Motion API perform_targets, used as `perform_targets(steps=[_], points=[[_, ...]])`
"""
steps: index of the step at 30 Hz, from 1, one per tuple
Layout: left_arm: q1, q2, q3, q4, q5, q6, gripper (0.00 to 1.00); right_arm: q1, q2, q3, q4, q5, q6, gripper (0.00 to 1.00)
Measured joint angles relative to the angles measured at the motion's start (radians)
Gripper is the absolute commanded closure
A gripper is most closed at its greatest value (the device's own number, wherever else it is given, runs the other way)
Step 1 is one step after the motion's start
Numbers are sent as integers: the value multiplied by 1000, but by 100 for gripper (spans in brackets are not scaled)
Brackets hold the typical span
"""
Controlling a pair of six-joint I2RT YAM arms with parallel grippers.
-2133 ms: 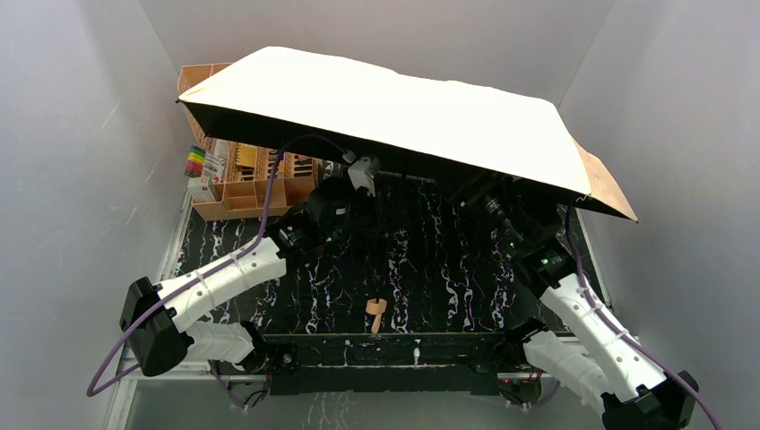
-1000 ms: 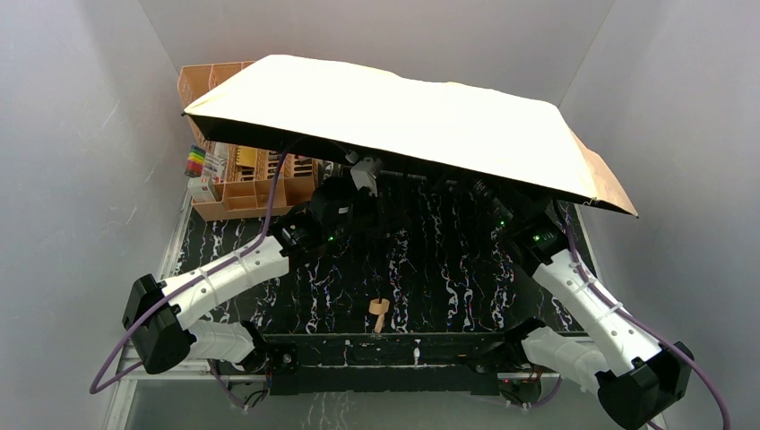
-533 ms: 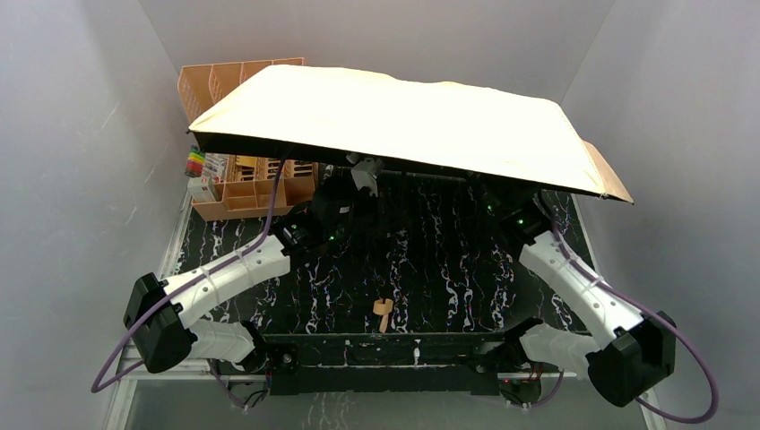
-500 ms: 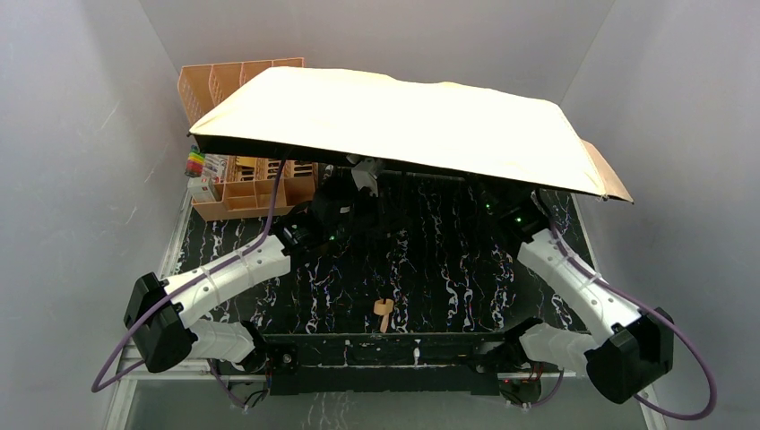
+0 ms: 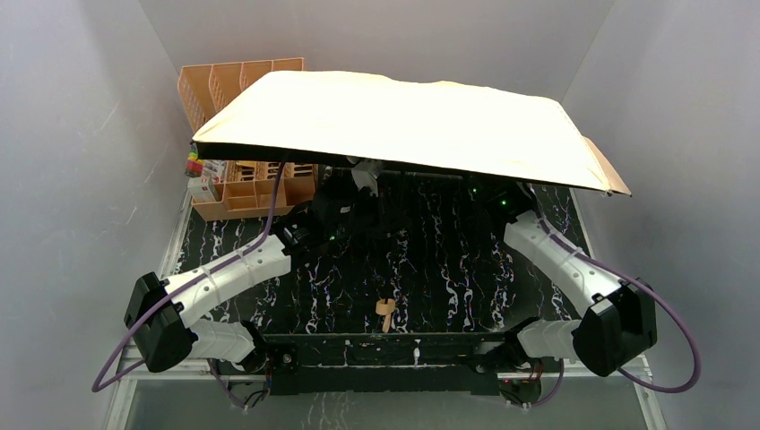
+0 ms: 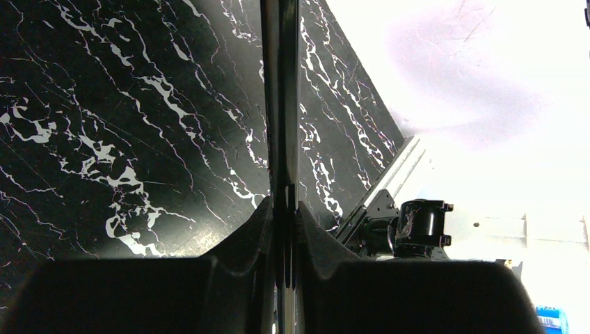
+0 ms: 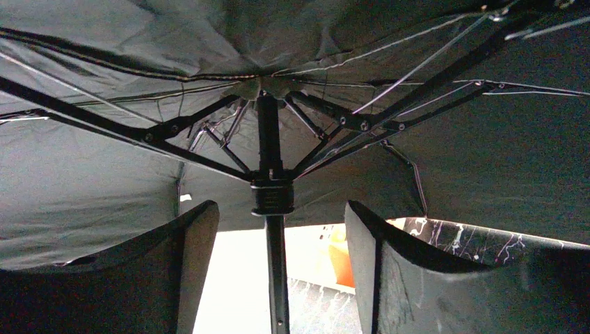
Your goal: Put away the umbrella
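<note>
Black marbled desk [image 5: 448, 278] with the two arms mounted at its near edge. The umbrella [image 5: 403, 116] is fully open and held aloft: its pale canopy spans the far half of the desk, from above the far left corner across to the right edge, tilted down toward the right, and it hides the right wrist in the overhead view. A peach-orange slotted organizer [image 5: 240, 193] stands in the far left corner, partly under the canopy's left rim; whether the two touch cannot be told. The left gripper [image 6: 284, 203] is pinched nearly closed on the dark shaft [image 6: 280, 83], which runs straight up between its fingers. The right gripper [image 7: 280, 209] looks up from beneath the canopy with its jaws wide, one on each side of the shaft and apart from it. Dark ribs [image 7: 389, 111] fan outward from the crown, and their struts meet at the runner [image 7: 272, 195], which sits level with the right fingertips. The small tan handle [image 5: 384, 312] shows near the middle of the near edge. The step in hand appears to be collapsing the canopy, so the task is at an early stage. To do it well, the right jaws should close squarely on the runner alone, clear of the struts, while the left grip steadies the shaft; the pull should then follow the shaft's line, as a skewed pull could jam the runner or swing the left rim into the organizer.
</note>
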Motion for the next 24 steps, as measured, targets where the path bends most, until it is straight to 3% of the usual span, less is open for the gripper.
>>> perform_targets(steps=[24], points=[[8, 12, 6, 4, -1, -7, 100, 0, 127, 84, 33, -30, 0, 40]])
